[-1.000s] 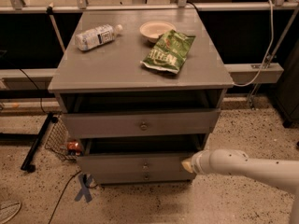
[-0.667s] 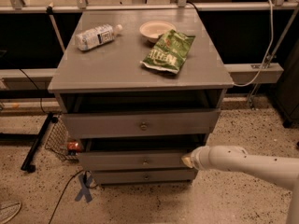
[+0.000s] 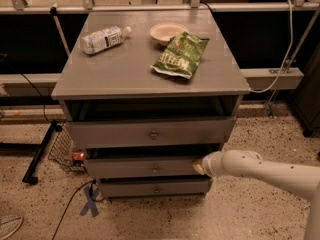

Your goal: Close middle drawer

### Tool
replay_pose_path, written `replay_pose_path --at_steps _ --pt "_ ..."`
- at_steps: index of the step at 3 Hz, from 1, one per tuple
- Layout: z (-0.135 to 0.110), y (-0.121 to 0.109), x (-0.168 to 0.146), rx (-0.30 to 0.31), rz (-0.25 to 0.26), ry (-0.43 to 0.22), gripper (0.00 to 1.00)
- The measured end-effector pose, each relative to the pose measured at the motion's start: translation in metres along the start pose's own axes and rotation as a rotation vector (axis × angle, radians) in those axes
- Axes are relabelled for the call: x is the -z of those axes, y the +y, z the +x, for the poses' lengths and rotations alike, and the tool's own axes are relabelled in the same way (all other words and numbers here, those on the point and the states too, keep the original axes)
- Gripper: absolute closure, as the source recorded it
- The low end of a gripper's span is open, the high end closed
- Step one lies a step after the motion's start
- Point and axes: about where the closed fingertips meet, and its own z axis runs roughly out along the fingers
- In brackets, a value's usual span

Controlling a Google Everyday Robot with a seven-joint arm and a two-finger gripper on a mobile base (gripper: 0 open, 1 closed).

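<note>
one rigid middle drawer (image 3: pixel 145 167), ajar; gripper (image 3: pixel 199 166) at its front's right end, cannot tell if spread; push flat front.

Dim warm overhead light; deep shadow under the counter's (image 3: pixel 125 71) front edge; gripper (image 3: pixel 199 165) pale at middle drawer's (image 3: pixel 140 168) right end.

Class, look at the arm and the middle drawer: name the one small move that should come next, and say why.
Probably a short straight push into the cabinet. The claw sits at the right end of the middle drawer, whose front has a dark gap above, so it isn't shut yet.
</note>
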Motion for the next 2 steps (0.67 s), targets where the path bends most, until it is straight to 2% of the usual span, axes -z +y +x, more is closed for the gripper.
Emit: replay_pose_path --at_steps 2 --pt "-0.0001 -0.0057 -0.0009 0.013 0.021 0.024 1.00"
